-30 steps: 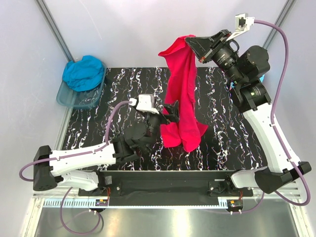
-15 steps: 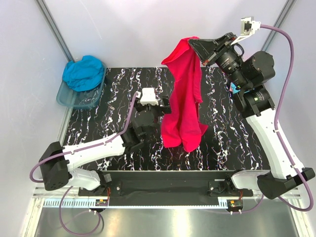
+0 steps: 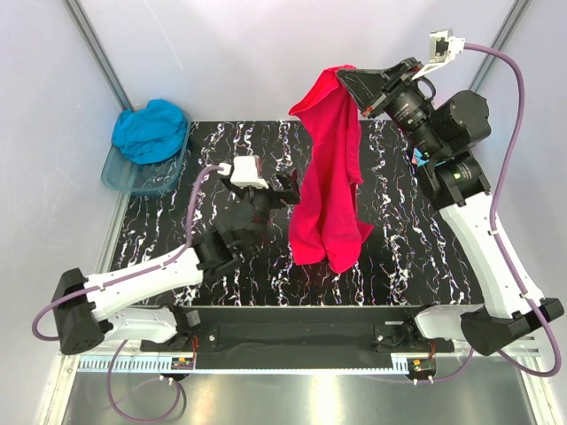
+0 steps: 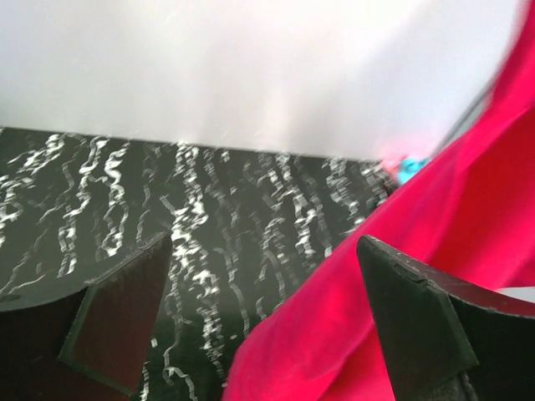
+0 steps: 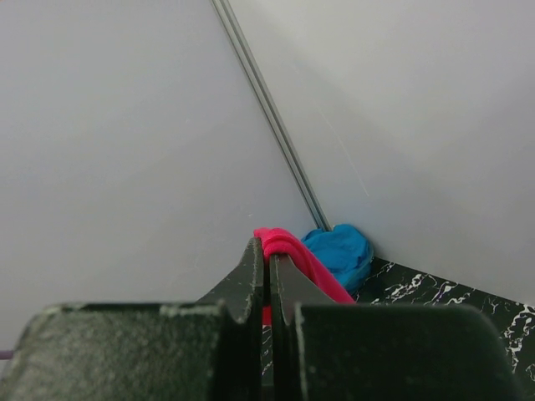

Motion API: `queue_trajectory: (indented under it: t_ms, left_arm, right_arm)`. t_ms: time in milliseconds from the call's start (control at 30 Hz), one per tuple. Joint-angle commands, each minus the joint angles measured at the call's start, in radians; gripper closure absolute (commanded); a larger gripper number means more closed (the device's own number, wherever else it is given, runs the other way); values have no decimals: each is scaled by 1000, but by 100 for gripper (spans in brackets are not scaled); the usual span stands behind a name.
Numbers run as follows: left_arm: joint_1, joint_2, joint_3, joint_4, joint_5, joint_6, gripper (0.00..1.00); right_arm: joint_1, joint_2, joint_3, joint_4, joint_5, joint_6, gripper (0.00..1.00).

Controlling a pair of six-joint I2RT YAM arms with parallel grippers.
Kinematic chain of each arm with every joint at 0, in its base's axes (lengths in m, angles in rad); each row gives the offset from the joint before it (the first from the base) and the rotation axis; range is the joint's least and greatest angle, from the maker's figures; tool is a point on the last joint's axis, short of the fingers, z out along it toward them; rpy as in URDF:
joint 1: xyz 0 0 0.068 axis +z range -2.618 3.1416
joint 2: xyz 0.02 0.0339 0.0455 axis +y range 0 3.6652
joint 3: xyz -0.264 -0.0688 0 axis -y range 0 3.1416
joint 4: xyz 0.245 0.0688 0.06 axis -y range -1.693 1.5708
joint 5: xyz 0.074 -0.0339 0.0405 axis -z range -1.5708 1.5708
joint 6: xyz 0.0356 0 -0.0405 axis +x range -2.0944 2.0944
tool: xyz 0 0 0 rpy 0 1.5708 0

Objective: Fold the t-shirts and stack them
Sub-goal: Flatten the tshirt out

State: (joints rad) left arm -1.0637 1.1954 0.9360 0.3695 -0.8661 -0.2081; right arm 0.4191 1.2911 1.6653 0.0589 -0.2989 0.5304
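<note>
— What sat at the far left?
— A teal-blue t-shirt (image 3: 151, 130), heaped in the plastic tub (image 3: 120, 180).
— And the left gripper (image 3: 289, 188)?
— Fingers spread, just beside the pink-red t-shirt (image 3: 328, 195), which hung over the table (image 3: 407, 257).
— The right gripper (image 3: 350, 84)?
— Raised, pinching that shirt's top.

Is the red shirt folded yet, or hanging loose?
Not folded: the pink-red shirt hangs full length, bunched, from the shut right claw, its lower end reaching the table.
</note>
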Motion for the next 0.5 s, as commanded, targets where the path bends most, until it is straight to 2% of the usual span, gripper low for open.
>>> queue_trajectory:
  t_ms: [0, 100, 267, 467]
  left_arm:
    - [-4, -48, 3, 3, 87, -39, 2]
    - [-11, -51, 12, -14, 142, -95, 2]
    - [-48, 18, 55, -10, 219, -106, 2]
    - [-94, 79, 98, -4, 233, -86, 3]
  right_arm:
    - [9, 7, 4, 71, 7, -10, 100]
    - [7, 14, -1, 76, 9, -4, 100]
    - [7, 27, -1, 78, 6, -4, 100]
    - [7, 33, -7, 70, 12, -15, 100]
